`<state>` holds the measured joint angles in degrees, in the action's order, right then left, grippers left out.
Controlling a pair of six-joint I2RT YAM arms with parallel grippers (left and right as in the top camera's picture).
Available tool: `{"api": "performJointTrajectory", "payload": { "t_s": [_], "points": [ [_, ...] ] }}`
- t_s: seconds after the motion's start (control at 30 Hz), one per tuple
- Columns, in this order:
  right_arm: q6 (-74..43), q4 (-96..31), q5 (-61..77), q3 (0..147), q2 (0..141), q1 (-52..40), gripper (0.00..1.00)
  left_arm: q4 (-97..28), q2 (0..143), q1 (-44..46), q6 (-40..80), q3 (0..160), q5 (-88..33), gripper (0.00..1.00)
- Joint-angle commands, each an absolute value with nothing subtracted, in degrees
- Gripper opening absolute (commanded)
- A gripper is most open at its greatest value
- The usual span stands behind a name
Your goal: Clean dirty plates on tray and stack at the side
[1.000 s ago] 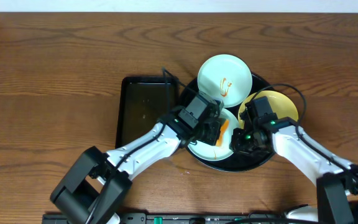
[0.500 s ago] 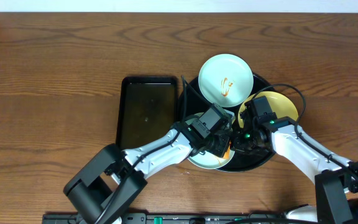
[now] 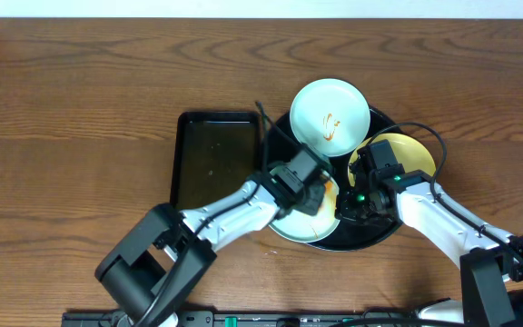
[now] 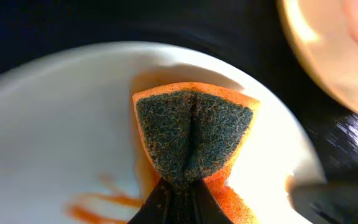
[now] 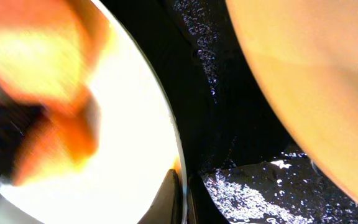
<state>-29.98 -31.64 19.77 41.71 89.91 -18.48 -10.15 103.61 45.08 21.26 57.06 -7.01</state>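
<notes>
Brown wood table (image 3: pixel 80 100), with a strip of white wall (image 3: pixel 243 7) along the far edge. A rectangular tray (image 3: pixel 209 163), black, lies left of centre. Just to its right is the round tray (image 3: pixel 384 232), black and glossy, with all three plates on it.

The left arm comes in from the bottom left, angled up to the round tray. The left gripper (image 4: pixel 179 198) is clamped tight on a folded sponge (image 4: pixel 191 134), orange with a dark scouring face. The sponge is pressed on the front plate (image 3: pixel 300 229).

The right arm comes from the bottom right, elbow bent. The right gripper (image 5: pixel 180 194) is low at the right edge of the front plate, fingers nearly together and pinching its rim.

The front plate is pale, sits at the near left of the round tray and has an orange-brown sauce smear (image 4: pixel 98 202) beside the sponge. The back plate (image 3: pixel 330 111) is mint-white, at the far side, overhanging the round tray's rim, with a small orange squiggle near its middle. The yellow plate (image 3: pixel 411 154) is on the right side; its surface is mostly hidden by the right arm.
</notes>
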Motion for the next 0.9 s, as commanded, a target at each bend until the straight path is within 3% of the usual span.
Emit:
{"api": "performJointTrajectory", "payload": {
  "t_s": [0.0, 0.37, 0.87],
  "points": [
    [-29.1, -32.6, 17.8, 41.1, 91.1, -19.2, 0.01, -11.8, 105.3, 40.2, 21.5, 56.5, -0.4, 0.09],
    [-29.8, -32.5, 16.2, 41.1, 91.1, -19.1, 0.01, -26.8, 102.7, 36.9, 20.6, 57.4, -13.3, 0.08],
    [-31.3, -30.3, 11.5, 41.4, 88.6, -19.1, 0.01, -30.8, 85.6, 29.8, 20.7, 57.8, -13.2, 0.08]
  ]
}}
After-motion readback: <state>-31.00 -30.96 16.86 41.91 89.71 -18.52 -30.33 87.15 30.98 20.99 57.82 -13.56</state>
